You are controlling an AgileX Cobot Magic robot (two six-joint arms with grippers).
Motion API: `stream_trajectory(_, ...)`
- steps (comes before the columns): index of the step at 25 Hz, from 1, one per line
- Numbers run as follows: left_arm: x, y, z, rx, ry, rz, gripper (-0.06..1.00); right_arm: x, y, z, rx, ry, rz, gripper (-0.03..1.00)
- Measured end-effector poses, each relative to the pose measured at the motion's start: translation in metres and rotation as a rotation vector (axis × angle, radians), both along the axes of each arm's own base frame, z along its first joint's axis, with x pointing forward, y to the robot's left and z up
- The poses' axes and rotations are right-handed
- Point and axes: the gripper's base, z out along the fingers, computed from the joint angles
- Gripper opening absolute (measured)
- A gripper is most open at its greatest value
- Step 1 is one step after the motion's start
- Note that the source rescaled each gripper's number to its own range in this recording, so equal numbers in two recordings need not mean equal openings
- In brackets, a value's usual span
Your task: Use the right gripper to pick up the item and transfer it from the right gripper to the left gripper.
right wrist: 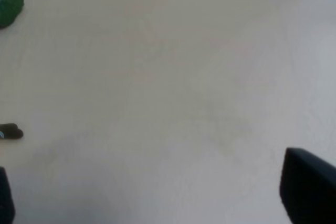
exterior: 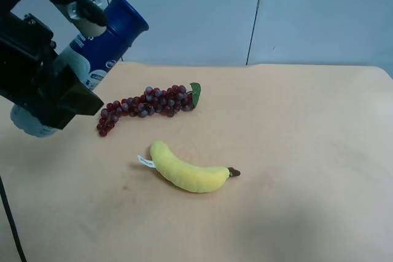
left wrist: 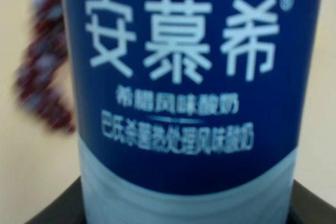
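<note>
- The item (exterior: 116, 29) — blue end tilted toward 1 o'clock — is clamped in the left gripper (exterior: 83, 59) at the table's (exterior: 307, 151) 10 o'clock edge.
- Right gripper (right wrist: 157, 198) — jaws spread wide above the table.

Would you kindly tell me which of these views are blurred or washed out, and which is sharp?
Left wrist view: the bottle fills the frame, print slightly soft; the grapes behind it are badly blurred. Right wrist view: soft and washed out, the table pale, the green leaf smeared. Exterior high view: evenly lit, the banana crisp, only a faint shadow under it.
</note>
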Motion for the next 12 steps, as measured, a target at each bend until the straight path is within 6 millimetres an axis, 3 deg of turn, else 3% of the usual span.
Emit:
stream_trajectory(7,0.04,0.015,-0.009,0.131,0.109,0.23,0.0,0.0,0.0,0.0,0.0,0.0,0.0,1.0)
stream_trajectory(12,0.075,0.053,-0.019,0.119,0.136,0.35,0.0,0.0,0.0,0.0,0.0,0.0,0.0,1.0)
